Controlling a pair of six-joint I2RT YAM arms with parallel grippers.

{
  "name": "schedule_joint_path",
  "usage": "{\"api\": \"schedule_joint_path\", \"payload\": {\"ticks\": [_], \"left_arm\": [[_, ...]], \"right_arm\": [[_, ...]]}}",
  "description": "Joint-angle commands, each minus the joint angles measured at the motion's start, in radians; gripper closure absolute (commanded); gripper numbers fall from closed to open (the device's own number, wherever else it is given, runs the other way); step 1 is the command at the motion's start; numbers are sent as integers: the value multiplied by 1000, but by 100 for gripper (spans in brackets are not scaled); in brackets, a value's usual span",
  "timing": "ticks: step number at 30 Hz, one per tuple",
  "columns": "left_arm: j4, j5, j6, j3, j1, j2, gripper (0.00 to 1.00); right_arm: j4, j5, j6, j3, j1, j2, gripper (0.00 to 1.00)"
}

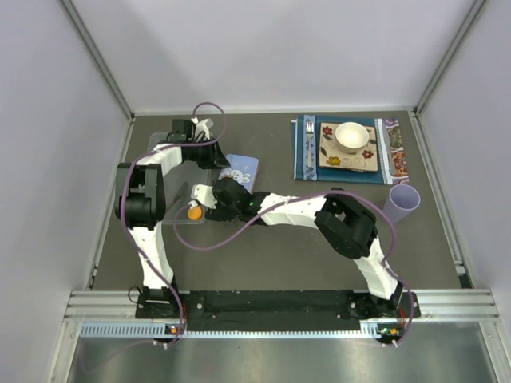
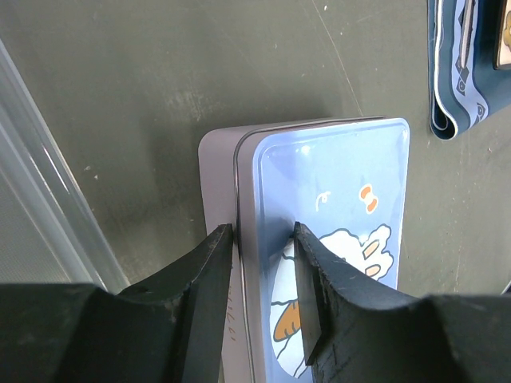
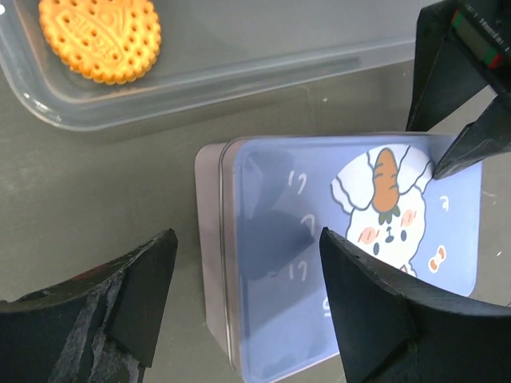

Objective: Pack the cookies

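Left gripper [image 2: 260, 231] tight on tin lid [image 2: 335, 183], right gripper [image 3: 247, 239] agape; cookie [image 3: 100, 36] in clear tray [image 3: 239, 68]

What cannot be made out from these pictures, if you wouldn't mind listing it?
- Inside of the blue tin: in both wrist views its lid is on.
- Cookie count: the right wrist view shows one cookie. The clear tray runs off the top edge, and in the top view the arms cover most of it.
- Left claw: in the left wrist view it straddles the tin's rim, but whether it grips is unclear.
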Motion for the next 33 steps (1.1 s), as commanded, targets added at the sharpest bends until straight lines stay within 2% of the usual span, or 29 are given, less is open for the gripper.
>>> {"api": "schedule_joint_path", "payload": {"ticks": [1, 8, 17, 22, 33], "left_arm": [[-77, -44, 46, -32, 4, -8, 59], [-76, -41, 50, -44, 5, -14, 59], [-85, -41, 57, -46, 7, -11, 59], [-87, -42, 57, -46, 7, -25, 59], [-73, -57, 43, -86, 7, -75, 60]], "right_arm": [[85, 38, -27, 53, 20, 33, 27], [153, 99, -85, 23, 47, 65, 29], [100, 110, -66, 30, 46, 61, 32], [64, 104, -13, 41, 27, -16, 32], [-147, 30, 166, 23, -42, -229, 29]]}}
